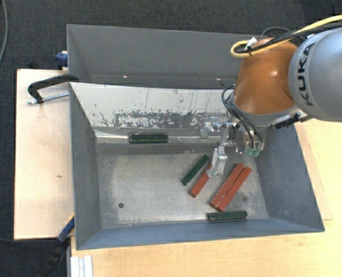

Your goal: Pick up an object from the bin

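Observation:
My gripper (219,159) hangs low in the right half of the bin, below the orange wrist cover. Its tip sits just above a short red bar (199,184) and right beside a dark green bar (194,169) that lies slanted to its left. A longer pair of red bars (230,186) lies slanted just to its right. I see nothing held in the gripper.
Another dark green bar (226,215) lies flat against the front wall of the bin. A third dark green bar (148,138) rests along the back wall at the left. A small dark speck (121,206) lies on the floor at the front left.

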Robot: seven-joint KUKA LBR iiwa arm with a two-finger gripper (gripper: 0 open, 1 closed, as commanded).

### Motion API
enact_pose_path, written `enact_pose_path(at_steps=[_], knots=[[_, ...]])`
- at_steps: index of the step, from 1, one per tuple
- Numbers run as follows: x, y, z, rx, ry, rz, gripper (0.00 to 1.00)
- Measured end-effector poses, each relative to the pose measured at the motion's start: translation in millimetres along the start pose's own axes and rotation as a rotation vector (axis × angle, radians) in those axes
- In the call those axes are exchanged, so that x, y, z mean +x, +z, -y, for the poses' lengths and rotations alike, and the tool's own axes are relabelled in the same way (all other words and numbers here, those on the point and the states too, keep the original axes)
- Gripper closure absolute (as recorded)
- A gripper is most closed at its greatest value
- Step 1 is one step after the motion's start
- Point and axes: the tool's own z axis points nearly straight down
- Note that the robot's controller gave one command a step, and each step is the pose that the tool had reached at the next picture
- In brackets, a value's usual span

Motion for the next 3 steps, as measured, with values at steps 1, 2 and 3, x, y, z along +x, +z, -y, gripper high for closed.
enact_pose_path(at_steps=[1, 2, 3], knots=[[0.0, 0.0, 0.0, 0.000, 0.000, 0.000, 0.00], [2.4, 16.7, 4.4, 0.000, -0.319, 0.000, 0.00], [-5.5, 21.2, 2.2, -0.001, -0.415, 0.004, 0.00]])
